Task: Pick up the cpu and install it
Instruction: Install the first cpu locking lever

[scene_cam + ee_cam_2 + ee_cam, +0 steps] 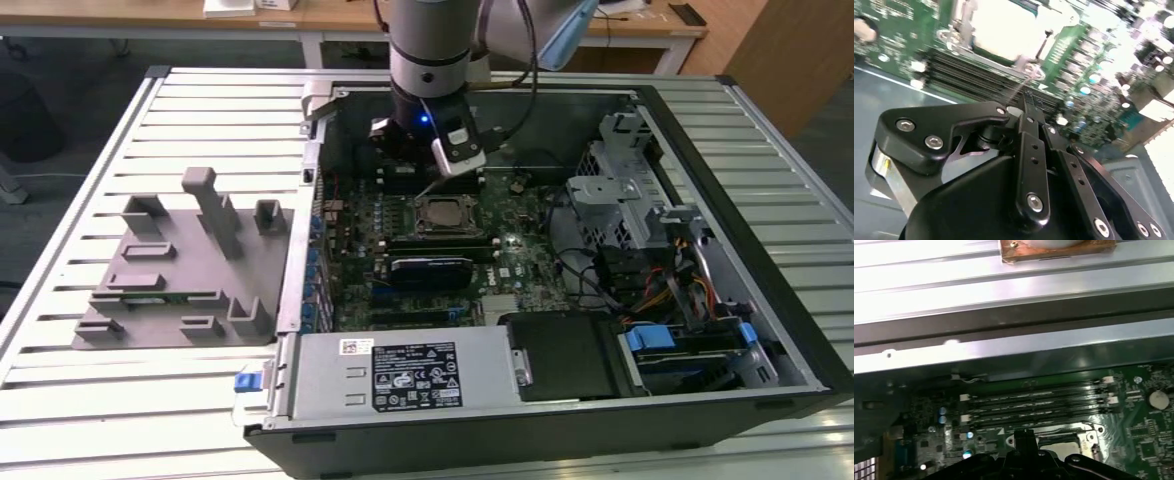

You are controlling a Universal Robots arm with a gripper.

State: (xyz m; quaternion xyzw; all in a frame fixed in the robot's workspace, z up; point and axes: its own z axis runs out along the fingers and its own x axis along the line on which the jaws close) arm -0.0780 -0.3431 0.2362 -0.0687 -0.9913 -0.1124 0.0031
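The cpu [442,215] already sits in the socket [445,197] at the motherboard's [514,260] centre, so the install step looks nearly done, the hand [430,182], its fingers together on nothing, poised just above the socket's lever; the power supply's [394,375] black label is unreadable.

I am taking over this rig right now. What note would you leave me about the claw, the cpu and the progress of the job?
The claw hangs over the motherboard inside the open computer case, close beside the socket, and carries no cpu.
The cpu lies flat in the motherboard socket, silver top up.
Done: picking up and placing appear complete.
Left: a thin lever stands up by the socket, so latching seems unfinished.
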